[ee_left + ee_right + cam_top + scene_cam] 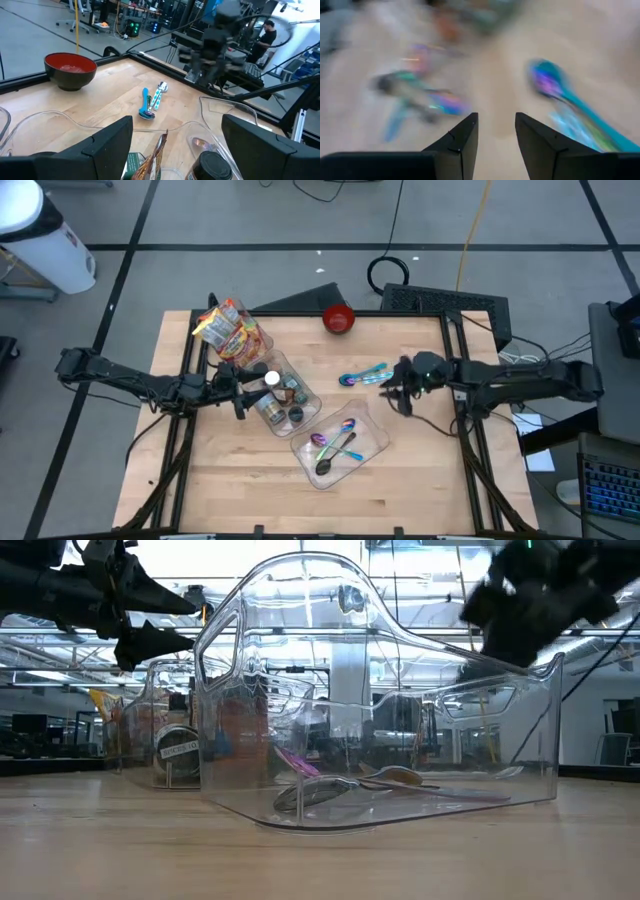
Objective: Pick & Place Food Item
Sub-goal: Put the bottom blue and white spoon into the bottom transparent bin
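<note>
the clear plastic bin [400,740] holding iridescent spoons [330,788] fills the foreground of the low view, nearest the lens, and in the high view it sits lower centre of the table. behind it, centre left of the high view, a second clear bin [285,402] holds small jars and a dark-lidded bottle [212,165], with a bright snack packet [232,330] lying just above it toward the upper left. the left gripper [240,394] hangs at that bin's left rim with its fingers [107,147] spread wide and nothing between them; i judge this is the reach before picking a food item, so the next move calls for lowering between the bin walls onto one jar or packet. the right gripper [402,390] hovers centre right, beside the loose blue spoons [362,375], its fingers [457,145] parted narrowly and empty. a red bowl [339,318] stands at the table's top edge, well apart from both. open wood lies along the bottom of the high view and the lower left; the bin walls and crowded jars leave little room for the fingers.
</note>
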